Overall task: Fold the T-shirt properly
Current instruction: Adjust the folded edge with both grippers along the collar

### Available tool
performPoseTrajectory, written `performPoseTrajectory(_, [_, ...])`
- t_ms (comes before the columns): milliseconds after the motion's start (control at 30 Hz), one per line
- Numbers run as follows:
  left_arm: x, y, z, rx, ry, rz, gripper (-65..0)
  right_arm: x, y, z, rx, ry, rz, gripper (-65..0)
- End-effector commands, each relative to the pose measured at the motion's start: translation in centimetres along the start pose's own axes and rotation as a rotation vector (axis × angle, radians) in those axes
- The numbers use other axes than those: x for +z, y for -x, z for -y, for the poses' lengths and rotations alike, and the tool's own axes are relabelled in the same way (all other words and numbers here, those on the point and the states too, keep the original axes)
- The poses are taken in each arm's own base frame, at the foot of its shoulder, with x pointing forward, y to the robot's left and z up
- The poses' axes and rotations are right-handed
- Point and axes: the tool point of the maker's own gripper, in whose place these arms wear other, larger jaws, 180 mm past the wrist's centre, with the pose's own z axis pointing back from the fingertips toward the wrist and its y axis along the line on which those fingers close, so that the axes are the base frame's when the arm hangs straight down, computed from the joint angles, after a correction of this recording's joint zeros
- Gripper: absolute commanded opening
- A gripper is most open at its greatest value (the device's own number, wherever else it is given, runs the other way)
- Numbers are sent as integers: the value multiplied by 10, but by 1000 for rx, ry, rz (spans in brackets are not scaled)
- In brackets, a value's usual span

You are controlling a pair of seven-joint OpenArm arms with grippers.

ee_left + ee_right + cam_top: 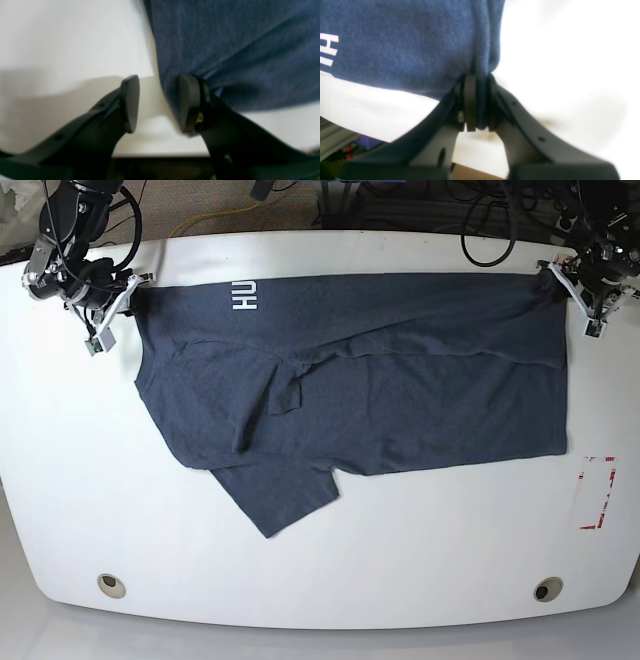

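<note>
Straddling the hem edge of the soft dark navy-grey cotton T-shirt [225, 50], left gripper [158, 103] gapes, unclamped; right wrist: right gripper [477, 102] pinches bunched limp fabric; base: shirt half-folded on white table [320, 570], grab corners

The T-shirt [400, 380] is dark heathered navy-grey and lies spread sideways across the white table [320, 580], folded over itself with wrinkles running along its middle. White letters "HU" [243, 297] show near its far edge. One short sleeve [275, 495] sticks out toward the near side.
</note>
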Motion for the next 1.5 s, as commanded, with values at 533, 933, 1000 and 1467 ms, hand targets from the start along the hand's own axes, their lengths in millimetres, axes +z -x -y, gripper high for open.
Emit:
performPoseTrajectory(533, [47, -28, -24, -180, -2, 53, -200, 21, -10, 24, 60, 69, -3, -620])
performPoseTrajectory(933, [40, -13, 36, -182, 220, 12, -190, 18, -14, 12, 65, 55, 19, -620])
performPoseTrajectory(1000, [34, -4, 45, -184, 255, -16, -192, 17, -14, 11, 65, 54, 19, -620])
performPoseTrajectory(1467, [15, 35, 34, -179, 221, -163, -229, 16, -12, 12, 60, 52, 14, -620])
